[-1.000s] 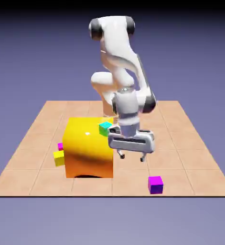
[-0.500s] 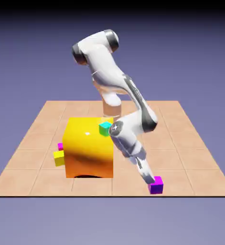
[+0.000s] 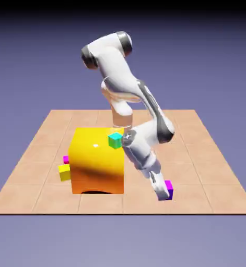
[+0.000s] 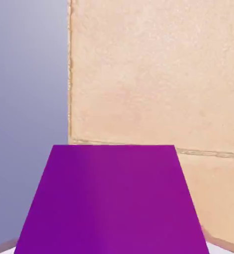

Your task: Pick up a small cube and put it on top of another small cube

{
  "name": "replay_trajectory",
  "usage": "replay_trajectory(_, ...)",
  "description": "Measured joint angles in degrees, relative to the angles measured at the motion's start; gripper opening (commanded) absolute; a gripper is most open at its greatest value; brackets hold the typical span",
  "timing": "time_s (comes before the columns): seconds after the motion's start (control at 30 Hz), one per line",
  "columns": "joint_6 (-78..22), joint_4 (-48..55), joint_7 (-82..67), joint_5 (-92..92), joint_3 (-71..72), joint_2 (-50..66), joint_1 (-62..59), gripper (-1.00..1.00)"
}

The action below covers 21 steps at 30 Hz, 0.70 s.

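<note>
The small purple cube (image 3: 168,187) hangs just above the tiled table near its front edge, right of the big block. My gripper (image 3: 165,194) is shut on it, with the arm slanting down from the upper left. In the hand view the purple cube (image 4: 111,198) fills the lower middle and hides the fingertips. A teal cube (image 3: 115,140) sits on the top right corner of the yellow-orange block (image 3: 96,161). A small yellow cube (image 3: 65,172) and a magenta-pink cube (image 3: 66,159) lie against the block's left side.
The tan tiled table (image 3: 208,156) ends at its front edge just below the held cube. In the hand view the table (image 4: 153,74) stops at a vertical edge on the left, with blue-violet backdrop beyond it.
The arm swung down to the purple cube near the front edge, the jaws shut on it, and the cube has since risen slightly off the table and shifted a little left.
</note>
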Motion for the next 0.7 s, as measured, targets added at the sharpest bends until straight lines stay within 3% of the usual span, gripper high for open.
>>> replay_trajectory(0.7, -29.73, 5.34, -52.43, -25.22, -31.49, -23.11, -5.96, -1.0)
